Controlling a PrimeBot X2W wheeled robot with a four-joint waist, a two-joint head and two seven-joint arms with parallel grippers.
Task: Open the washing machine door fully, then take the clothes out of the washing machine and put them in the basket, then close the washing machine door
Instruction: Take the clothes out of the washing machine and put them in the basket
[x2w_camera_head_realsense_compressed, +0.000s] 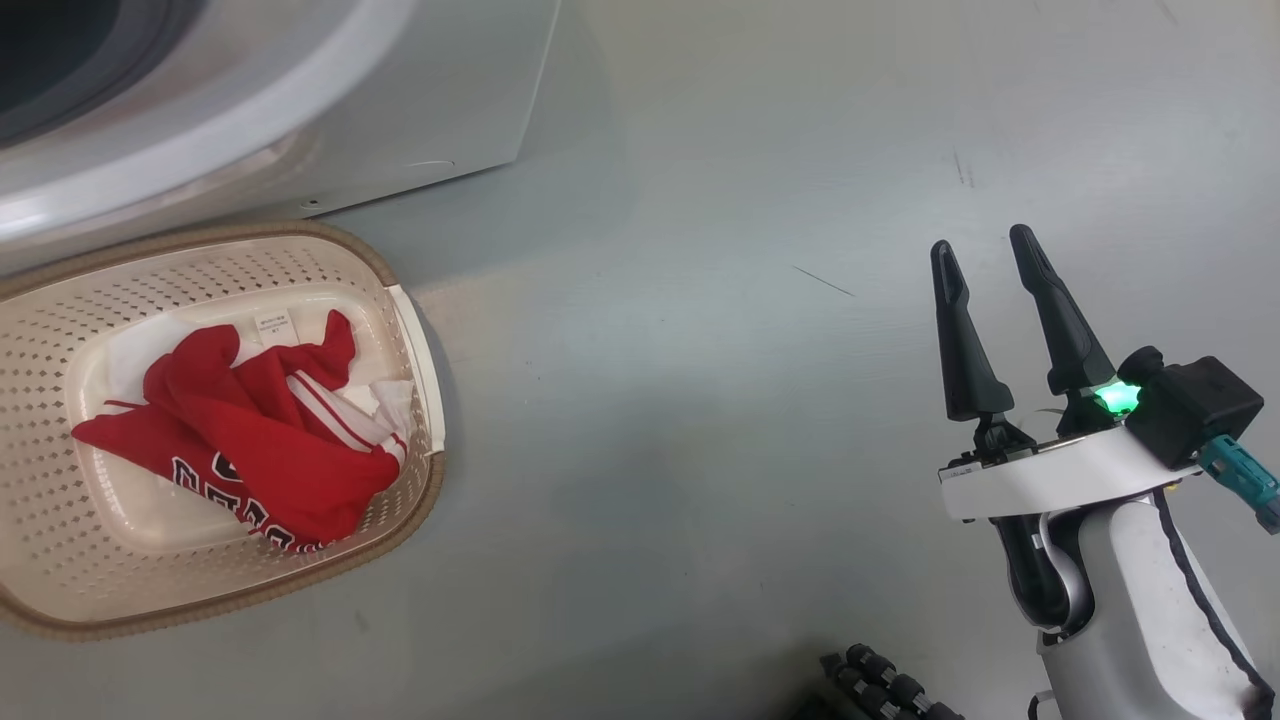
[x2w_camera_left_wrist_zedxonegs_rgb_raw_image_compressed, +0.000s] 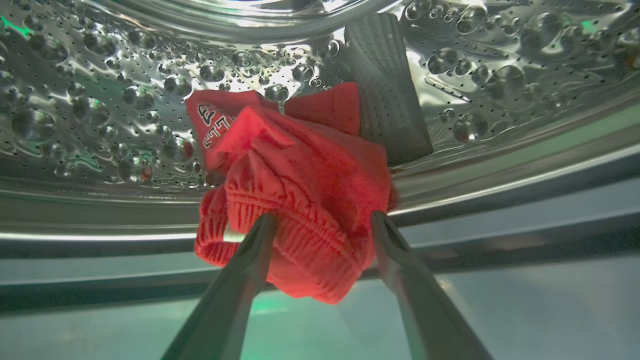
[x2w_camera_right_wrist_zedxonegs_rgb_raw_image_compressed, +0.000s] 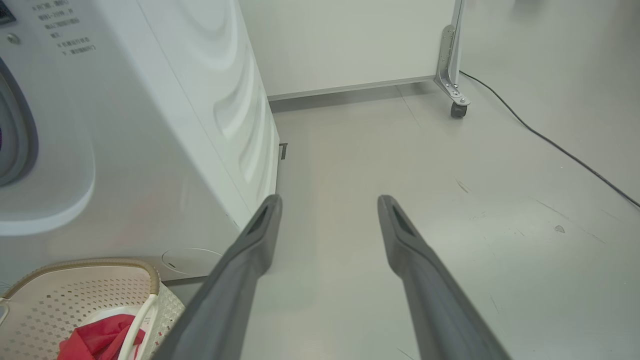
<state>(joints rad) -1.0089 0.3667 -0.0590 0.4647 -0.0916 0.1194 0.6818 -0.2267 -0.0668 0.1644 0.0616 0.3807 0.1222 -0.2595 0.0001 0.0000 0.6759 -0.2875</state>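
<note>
While the left jaws are inside the steel drum (x2w_camera_left_wrist_zedxonegs_rgb_raw_image_compressed: 100, 110) of the washing machine (x2w_camera_head_realsense_compressed: 330, 110), they stand wide apart with a bunched red garment (x2w_camera_left_wrist_zedxonegs_rgb_raw_image_compressed: 305, 200) between the fingers (x2w_camera_left_wrist_zedxonegs_rgb_raw_image_compressed: 240, 285). The tips lie against the cloth; can't tell if they press it. That garment rests at the drum's near lip, just beside the ribbed paddle (x2w_camera_left_wrist_zedxonegs_rgb_raw_image_compressed: 385, 85). Another red garment (x2w_camera_head_realsense_compressed: 260, 440), with white stripes and dark lettering, lies crumpled in the basket (x2w_camera_head_realsense_compressed: 300, 238). The basket is on the floor (x2w_camera_head_realsense_compressed: 700, 420) at left, right up against the machine front. Right jaws: apart, holding nothing, long dark prongs (x2w_camera_head_realsense_compressed: 965, 340) over the floor at near right, well apart from the basket. Far right: a cable (x2w_camera_right_wrist_zedxonegs_rgb_raw_image_compressed: 550, 142) and a castor (x2w_camera_right_wrist_zedxonegs_rgb_raw_image_compressed: 457, 109).
</note>
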